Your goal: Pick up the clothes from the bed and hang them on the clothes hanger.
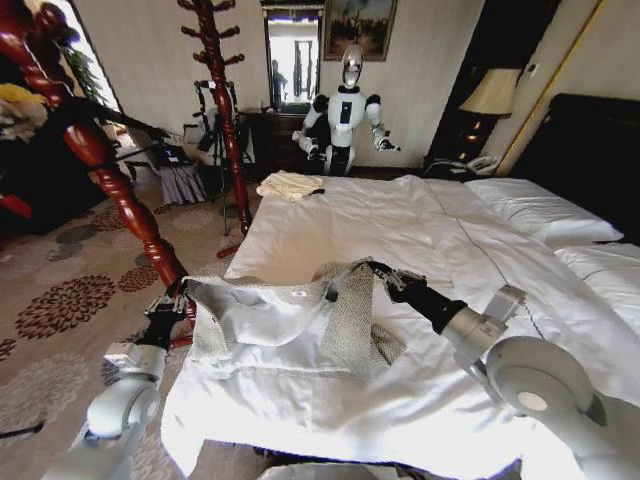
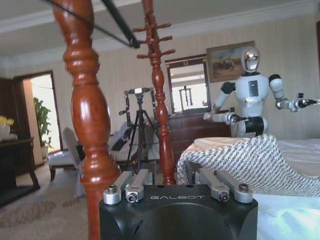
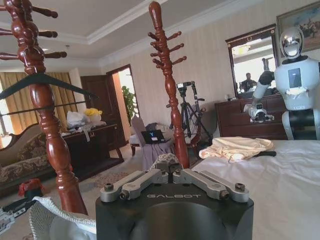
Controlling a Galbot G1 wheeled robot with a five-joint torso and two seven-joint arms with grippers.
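Cardigan [image 1: 300,325] spread lining-up at bed [image 1: 420,240] foot, 6 o'clock in head view, left gripper [image 1: 168,312] opening, right gripper [image 1: 378,272] pinching a collar corner; pick-up step, next needs lifting toward hanger [image 3: 42,80].

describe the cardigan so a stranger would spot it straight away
Start at the big white bed and go to its near left corner. The cardigan lies spread there, white lining up, grey-beige knit at its edges. The cream cloth at the far corner is smaller and bunched.

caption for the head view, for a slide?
The right gripper holds the cardigan spread over the bed edge, beside the coat stand.
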